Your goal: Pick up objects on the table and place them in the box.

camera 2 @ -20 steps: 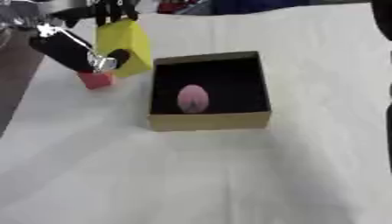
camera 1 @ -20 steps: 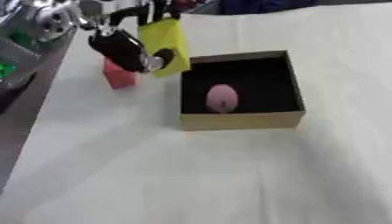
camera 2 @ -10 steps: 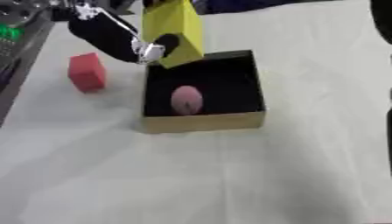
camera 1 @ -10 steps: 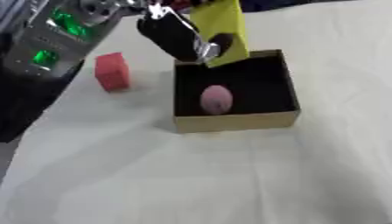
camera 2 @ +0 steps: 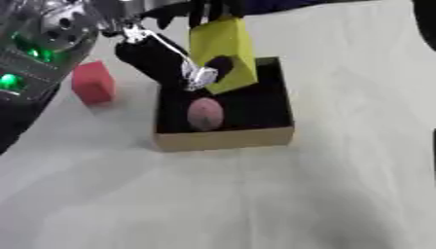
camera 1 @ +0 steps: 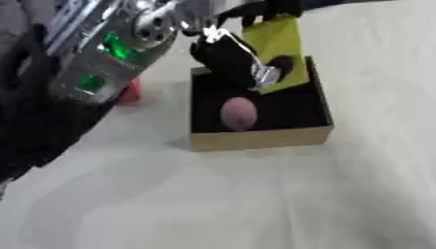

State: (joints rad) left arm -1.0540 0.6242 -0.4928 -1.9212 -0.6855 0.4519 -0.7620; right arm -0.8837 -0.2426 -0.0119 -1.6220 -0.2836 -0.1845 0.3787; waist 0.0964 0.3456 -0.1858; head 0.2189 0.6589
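Observation:
My left hand is curled round a tall yellow block and holds it over the far part of the box. The box is tan cardboard with a black inside. A pink egg-shaped thing lies inside it near the front wall. A red block stands on the white table to the left of the box; in the left eye view my arm hides most of it. A bit of my right hand shows at the right edge of the right eye view.
My left arm, silver with green lights, fills the upper left of both views. White cloth covers the table in front of and to the right of the box. A dark shape sits at the upper right edge.
My left hand has carried the yellow block rightward from beside the red block to above the box. The whole picture has shifted too, so the camera has moved.

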